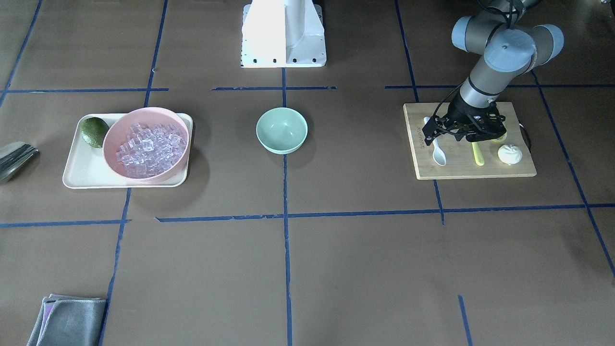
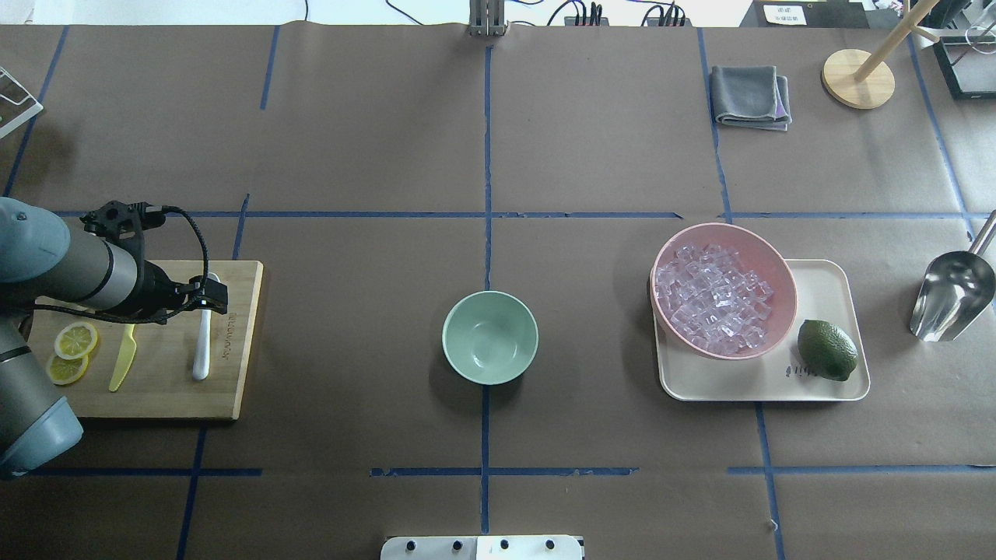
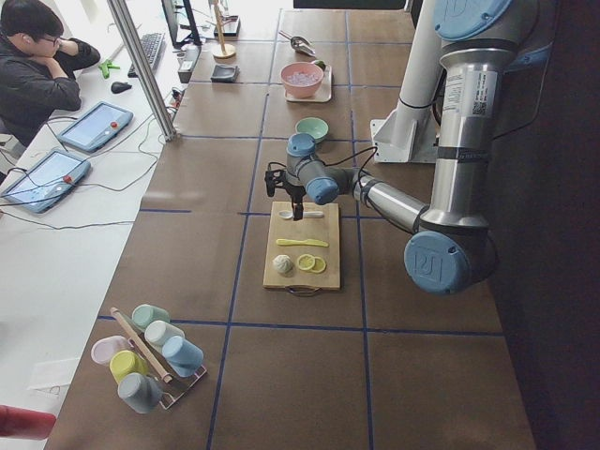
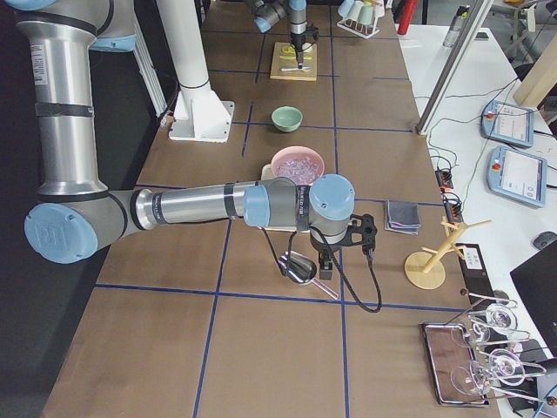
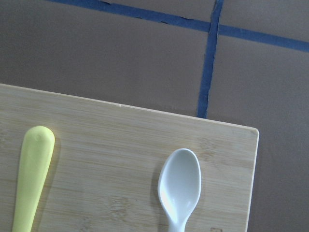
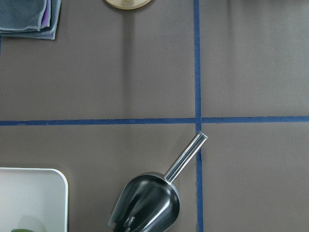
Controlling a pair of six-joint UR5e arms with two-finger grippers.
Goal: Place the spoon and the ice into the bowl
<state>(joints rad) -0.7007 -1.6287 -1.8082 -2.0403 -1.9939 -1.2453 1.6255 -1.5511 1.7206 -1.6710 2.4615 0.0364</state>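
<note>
Left hand (image 2: 208, 295) poised just above the spoon (image 2: 201, 351) handle on a wooden board (image 2: 163, 393), gripper wide open and empty, bowl (image 2: 465, 315) well off to its right on the counter (image 2: 350, 257), ice (image 2: 712, 299) farther off

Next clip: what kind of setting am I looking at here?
Most likely a robotics lab staged for kitchen tasks: a paper-covered table gridded with blue tape, an operator at a side desk with tablets, and food props on a cutting board.

I see a robotics lab: the table (image 2: 358, 117) is papered brown and gridded with blue tape (image 2: 487, 140). Past its far edge an operator (image 3: 33, 70) sits by teach pendants (image 3: 94, 127).
</note>
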